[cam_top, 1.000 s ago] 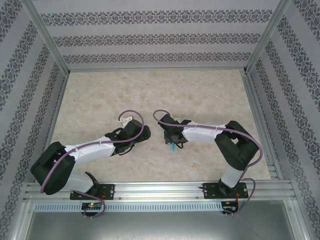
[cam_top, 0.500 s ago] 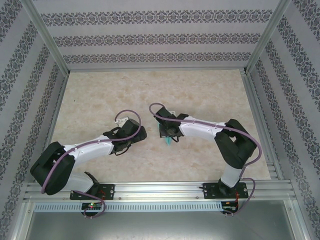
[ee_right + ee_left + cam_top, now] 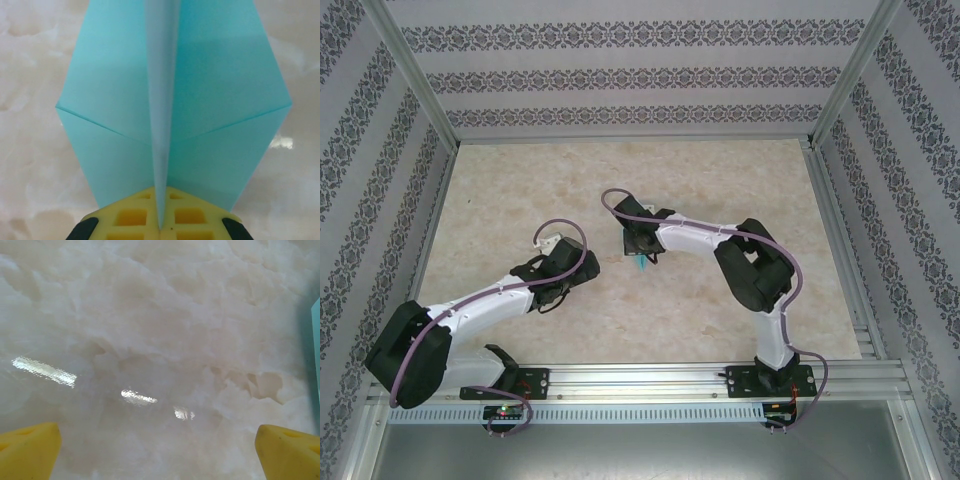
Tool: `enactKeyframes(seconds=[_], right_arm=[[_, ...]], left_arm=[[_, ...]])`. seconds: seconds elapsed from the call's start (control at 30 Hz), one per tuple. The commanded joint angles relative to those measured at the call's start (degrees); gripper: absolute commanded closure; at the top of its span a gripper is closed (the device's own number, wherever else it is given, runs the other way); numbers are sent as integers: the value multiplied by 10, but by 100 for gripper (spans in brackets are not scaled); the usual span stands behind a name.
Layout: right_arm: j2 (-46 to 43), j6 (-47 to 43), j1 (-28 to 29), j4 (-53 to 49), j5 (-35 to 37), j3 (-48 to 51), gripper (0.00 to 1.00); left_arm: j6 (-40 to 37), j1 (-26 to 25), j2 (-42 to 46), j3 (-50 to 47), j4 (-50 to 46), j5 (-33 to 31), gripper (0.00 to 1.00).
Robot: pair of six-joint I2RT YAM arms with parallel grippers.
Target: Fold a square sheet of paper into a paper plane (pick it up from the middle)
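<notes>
Paper plane [image 3: 170, 115], turquoise with wings spread, is pinched along its centre crease by our right gripper [image 3: 161, 222], clenched on it over the marbled table [image 3: 720, 190] near its middle. Our left gripper [image 3: 159, 452] stands wide apart and empty; we see the plane's edge just beside it.

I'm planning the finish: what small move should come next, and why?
Probably lower the right gripper and set the paper plane on the table. It is shut on the plane's centre crease, the wings look spread, and the left gripper hangs open beside it.
</notes>
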State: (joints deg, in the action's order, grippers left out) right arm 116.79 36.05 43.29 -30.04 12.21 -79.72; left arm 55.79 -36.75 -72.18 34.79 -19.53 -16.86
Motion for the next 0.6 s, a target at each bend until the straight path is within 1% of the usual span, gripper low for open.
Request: enactKeyframes(seconds=[0.0,0.2,0.33,0.43,0.53,0.57], right_arm=[[21,-10,-9,-6,21,-27,94],[52,-14,-9,-18,11,-38,86],[56,-3,-7,-23,0,-40,83],[36,1,-4,-37,12,-51,78],[-4,0,-5,-55,22,-68,70],[-22,-1,-5,-60,27,-72,66]], left_arm=[[-11,8,8,-4,-17,-2,0],[-3,8,7,-8,-1,12,0],[-4,8,4,-2,-1,17,0],[-9,8,4,6,-6,17,0],[-20,9,6,24,-24,8,0],[-24,10,7,32,-30,3,0]])
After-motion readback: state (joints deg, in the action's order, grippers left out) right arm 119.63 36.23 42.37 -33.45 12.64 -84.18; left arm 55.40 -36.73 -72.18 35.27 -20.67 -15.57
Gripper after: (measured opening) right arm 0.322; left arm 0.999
